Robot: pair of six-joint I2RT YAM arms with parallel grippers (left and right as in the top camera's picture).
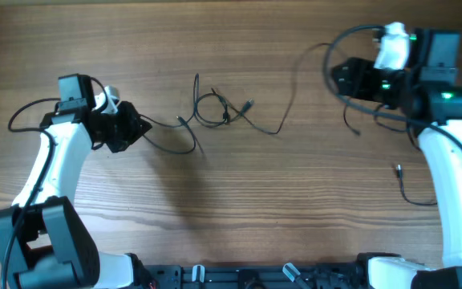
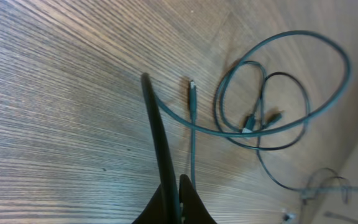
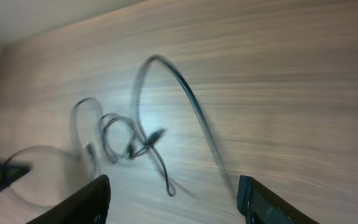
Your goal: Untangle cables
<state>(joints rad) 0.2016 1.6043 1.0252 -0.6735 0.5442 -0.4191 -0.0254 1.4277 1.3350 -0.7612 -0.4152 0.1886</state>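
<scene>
A tangle of thin dark cables [image 1: 215,111] lies on the wooden table at centre, with loops and small plugs. It shows in the left wrist view [image 2: 260,112] and, blurred, in the right wrist view [image 3: 129,143]. My left gripper [image 1: 139,128] sits left of the tangle and is shut on a cable end [image 2: 160,143] that runs from its jaws [image 2: 179,202] toward the loops. My right gripper [image 1: 339,76] is open and empty at the far right, above the table, its fingers [image 3: 173,199] wide apart. One cable strand [image 1: 295,88] curves from the tangle up toward it.
Another thin cable with a plug [image 1: 411,189] lies by the right arm's base. The robot's own wiring loops [image 1: 359,40] around the right wrist and the left arm [image 1: 30,112]. The table's far edge shows in the right wrist view [image 3: 61,25].
</scene>
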